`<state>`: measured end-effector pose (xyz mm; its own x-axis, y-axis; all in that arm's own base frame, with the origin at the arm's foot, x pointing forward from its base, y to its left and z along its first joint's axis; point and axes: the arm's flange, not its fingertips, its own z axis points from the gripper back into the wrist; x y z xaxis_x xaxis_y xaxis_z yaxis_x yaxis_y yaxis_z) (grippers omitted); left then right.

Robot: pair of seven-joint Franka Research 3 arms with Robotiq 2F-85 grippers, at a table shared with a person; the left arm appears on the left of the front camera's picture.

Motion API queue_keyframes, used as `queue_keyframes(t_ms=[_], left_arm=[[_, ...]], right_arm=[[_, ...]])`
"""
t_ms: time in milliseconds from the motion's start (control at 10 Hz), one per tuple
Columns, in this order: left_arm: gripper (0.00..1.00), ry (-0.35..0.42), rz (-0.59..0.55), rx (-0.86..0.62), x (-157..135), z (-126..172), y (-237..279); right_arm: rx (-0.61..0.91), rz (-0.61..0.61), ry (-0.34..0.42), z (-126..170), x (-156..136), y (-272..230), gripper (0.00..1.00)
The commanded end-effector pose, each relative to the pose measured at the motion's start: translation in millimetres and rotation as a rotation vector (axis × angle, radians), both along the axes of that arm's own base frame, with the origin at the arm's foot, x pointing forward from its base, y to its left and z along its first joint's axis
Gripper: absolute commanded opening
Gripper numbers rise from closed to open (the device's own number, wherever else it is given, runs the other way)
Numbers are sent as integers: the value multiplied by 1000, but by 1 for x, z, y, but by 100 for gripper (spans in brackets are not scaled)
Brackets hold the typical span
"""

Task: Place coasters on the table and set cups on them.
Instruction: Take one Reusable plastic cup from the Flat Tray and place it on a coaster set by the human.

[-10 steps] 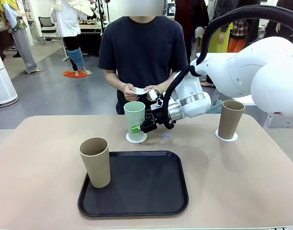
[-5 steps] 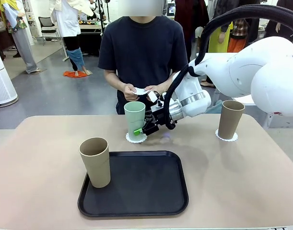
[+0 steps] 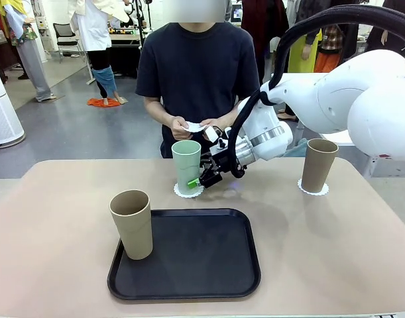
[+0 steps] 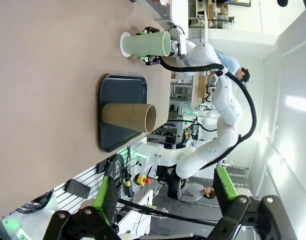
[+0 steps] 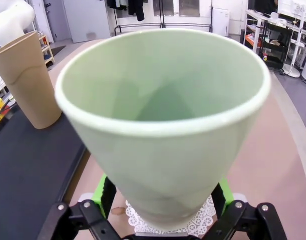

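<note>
My right gripper (image 3: pixel 194 181) straddles the matte mint-green tapered cup (image 3: pixel 186 159) on its white scalloped coaster (image 3: pixel 181 193), jaws slightly slack. My left gripper (image 4: pixel 164 189) gapes wide, empty.

Grey floor (image 3: pixel 69 132), white cylindrical unit (image 3: pixel 0 112) at left, black chair (image 3: pixel 64 33) far back — orange cloth (image 3: pixel 104 102) lying on floor

No text, label, brand, number or sign was legible. The mint green cup (image 3: pixel 186 162), near-left tan cup (image 3: pixel 131 224), far-right tan cup (image 3: pixel 318 164) and black tray (image 3: pixel 202 265) were plain-surfaced.
</note>
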<state>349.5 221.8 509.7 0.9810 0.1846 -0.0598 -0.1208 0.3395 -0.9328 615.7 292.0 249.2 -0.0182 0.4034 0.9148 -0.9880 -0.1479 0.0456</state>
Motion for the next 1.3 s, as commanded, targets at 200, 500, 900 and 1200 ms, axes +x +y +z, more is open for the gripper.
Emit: queue_keyframes(t_ms=[200, 500, 900, 1200], left_arm=[[100, -14, 15, -4, 1, 1, 0], [100, -14, 15, -4, 1, 1, 0], [100, -14, 15, -4, 1, 1, 0], [100, -14, 15, -4, 1, 1, 0]], right_arm=[[-42, -13, 5, 5, 6, -11, 100], [-52, -24, -2, 10, 7, -18, 100], [-114, -40, -24, 20, 6, -32, 100], [-236, -62, -54, 44, -3, -49, 100]])
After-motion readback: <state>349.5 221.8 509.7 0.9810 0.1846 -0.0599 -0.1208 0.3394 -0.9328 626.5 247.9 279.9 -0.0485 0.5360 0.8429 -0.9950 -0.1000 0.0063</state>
